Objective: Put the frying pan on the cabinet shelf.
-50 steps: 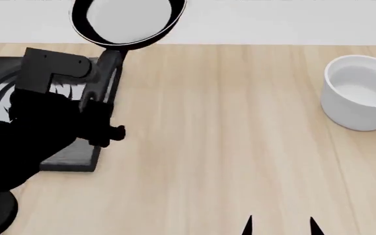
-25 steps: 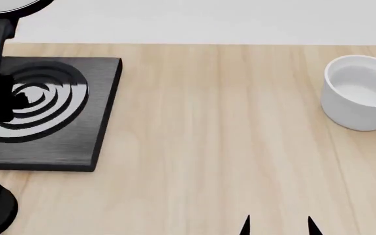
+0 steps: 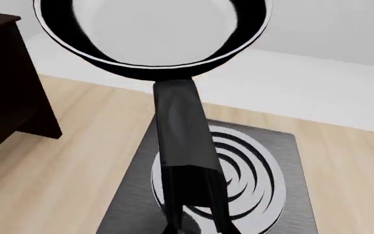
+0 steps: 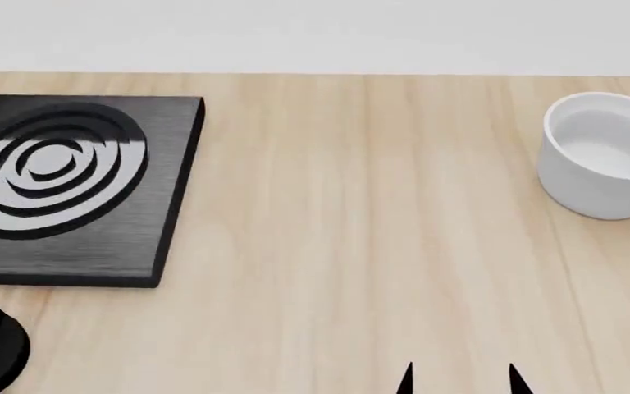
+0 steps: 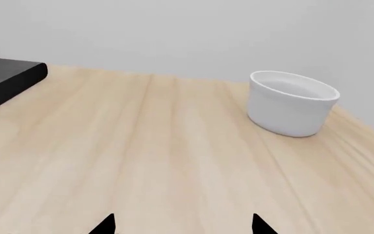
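Right gripper (image 4: 459, 379) hangs low with fingertips spread; left gripper (image 3: 194, 222) clamps a handle.

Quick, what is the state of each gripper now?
Left gripper: shut on the frying pan, by its handle.
Right gripper: open, holding nothing.

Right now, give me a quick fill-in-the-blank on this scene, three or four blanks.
1. The left gripper is shut on the frying pan by its ____.
2. Directly below the held pan lies the square black ____ with concentric rings.
3. The white bowl stands on the ____ tabletop, apart from everything else.
4. The right gripper is open and holds ____.

Missing words: handle; stove plate; wooden; nothing
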Robot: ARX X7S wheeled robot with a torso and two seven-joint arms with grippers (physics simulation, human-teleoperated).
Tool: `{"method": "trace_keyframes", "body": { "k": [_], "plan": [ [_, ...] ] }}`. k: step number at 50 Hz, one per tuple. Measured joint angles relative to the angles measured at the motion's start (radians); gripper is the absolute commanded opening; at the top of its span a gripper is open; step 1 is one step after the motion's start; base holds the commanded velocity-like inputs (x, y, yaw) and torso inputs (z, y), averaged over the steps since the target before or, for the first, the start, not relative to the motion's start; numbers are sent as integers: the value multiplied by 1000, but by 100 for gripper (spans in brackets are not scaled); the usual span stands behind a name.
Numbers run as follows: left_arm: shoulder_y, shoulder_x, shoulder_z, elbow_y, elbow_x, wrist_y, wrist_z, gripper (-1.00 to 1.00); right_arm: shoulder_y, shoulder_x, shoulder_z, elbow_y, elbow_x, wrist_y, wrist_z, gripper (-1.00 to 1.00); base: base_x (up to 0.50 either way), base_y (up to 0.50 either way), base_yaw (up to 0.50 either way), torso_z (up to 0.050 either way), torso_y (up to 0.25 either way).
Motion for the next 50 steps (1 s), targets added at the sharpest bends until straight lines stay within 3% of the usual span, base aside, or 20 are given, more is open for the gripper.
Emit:
{"method": "trace_keyframes", "body": {
  "k": [17,29,36,50],
  "plan": [
    [-38,-146,-51,9,-96,-77,-87,-100,6,0,-18,3,-3,5,5,100,0,0,0,1,2],
    [-66,-191,-82,-38,-121,-142,-111,-100,9,1,-28,8,-4,5,8,100,0,0,0,1,2],
    [-90,-179,-95,-117,-112,-176,-101,-100,10,1,-33,19,-5,-1,7,100,0,0,0,0,2],
    [-234,-58,-108,-395,-37,-267,-48,-100,13,3,-39,22,-3,2,12,100,0,0,0,1,2]
  ]
}}
